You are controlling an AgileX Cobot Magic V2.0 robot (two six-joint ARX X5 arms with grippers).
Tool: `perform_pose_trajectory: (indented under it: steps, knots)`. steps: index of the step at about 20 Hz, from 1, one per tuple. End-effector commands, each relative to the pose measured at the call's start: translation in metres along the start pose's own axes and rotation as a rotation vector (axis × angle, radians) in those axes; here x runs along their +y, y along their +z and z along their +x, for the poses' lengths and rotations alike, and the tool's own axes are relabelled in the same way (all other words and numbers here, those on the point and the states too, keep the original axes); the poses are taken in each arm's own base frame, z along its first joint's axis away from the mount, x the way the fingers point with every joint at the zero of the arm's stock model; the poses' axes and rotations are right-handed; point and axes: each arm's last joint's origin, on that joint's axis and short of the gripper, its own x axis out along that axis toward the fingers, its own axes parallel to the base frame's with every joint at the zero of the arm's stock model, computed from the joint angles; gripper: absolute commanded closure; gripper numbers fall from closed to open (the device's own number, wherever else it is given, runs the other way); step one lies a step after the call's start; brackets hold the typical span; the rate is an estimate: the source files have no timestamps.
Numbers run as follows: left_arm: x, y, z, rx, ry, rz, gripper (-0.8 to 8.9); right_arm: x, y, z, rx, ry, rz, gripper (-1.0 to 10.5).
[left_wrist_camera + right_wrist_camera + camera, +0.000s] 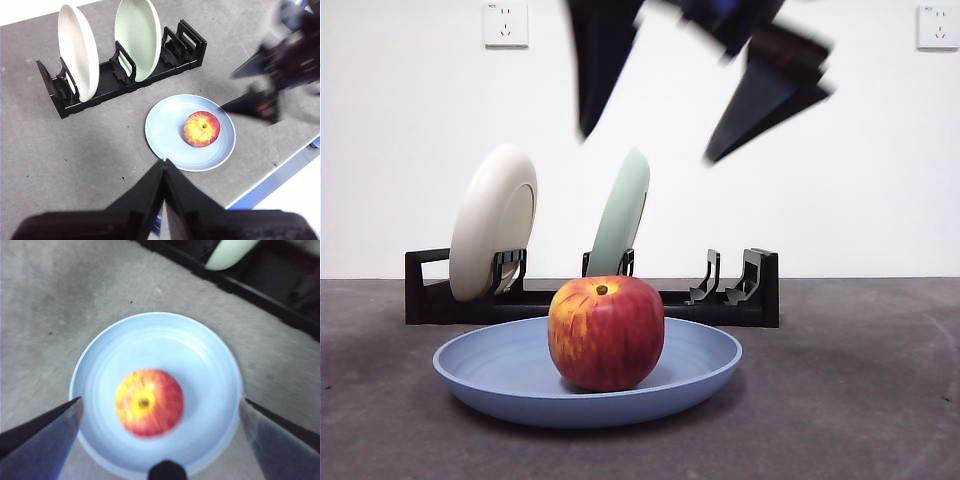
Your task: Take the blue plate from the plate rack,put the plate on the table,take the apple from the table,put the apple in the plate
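Note:
The red and yellow apple (605, 335) sits in the middle of the blue plate (500, 375), which lies flat on the dark grey table (860, 400) in front of the black plate rack (720, 305). My right gripper (159, 400) hangs open and empty above the apple (149, 402) and plate (150, 340), jaws wide apart and blurred; it shows at the top of the front view (648, 146). My left gripper (164, 161) is shut and empty, high above the table on the near side of the plate (165, 132) and apple (201, 128).
The rack (110, 87) holds a cream-white plate (490, 225) at its left end and a pale green plate (620, 215) in the middle, both upright. The rack's right slots hold nothing. The table's edge (270, 180) runs close to the blue plate.

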Motion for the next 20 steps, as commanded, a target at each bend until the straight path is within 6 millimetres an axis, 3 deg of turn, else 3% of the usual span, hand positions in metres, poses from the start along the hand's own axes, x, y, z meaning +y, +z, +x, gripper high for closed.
perform_pose_trajectory:
  steps: [1,4,7,10,14,20]
  knots:
    - [0.0,0.0,0.0,-0.003,-0.001,-0.003,8.17,-0.009,-0.004,-0.032,-0.009,0.001,-0.027,4.6]
    - [-0.001,0.001,0.001,0.001,0.0,-0.002,8.17,-0.023,-0.018,-0.068,0.026,-0.009,-0.056,9.6]
    - [-0.001,0.001,0.002,0.005,0.002,0.0,8.17,-0.033,-0.03,-0.092,0.045,-0.014,-0.061,9.4]
    - [-0.002,0.001,0.002,0.007,-0.011,0.009,8.17,-0.038,-0.036,-0.103,0.054,-0.018,-0.062,9.4]
    - [-0.005,0.003,0.005,0.02,-0.04,0.034,8.17,-0.038,-0.037,-0.102,0.073,-0.023,-0.067,9.4]
    - [-0.014,0.018,0.037,0.123,0.128,-0.008,8.17,-0.038,-0.038,-0.101,0.081,-0.025,-0.069,9.4]
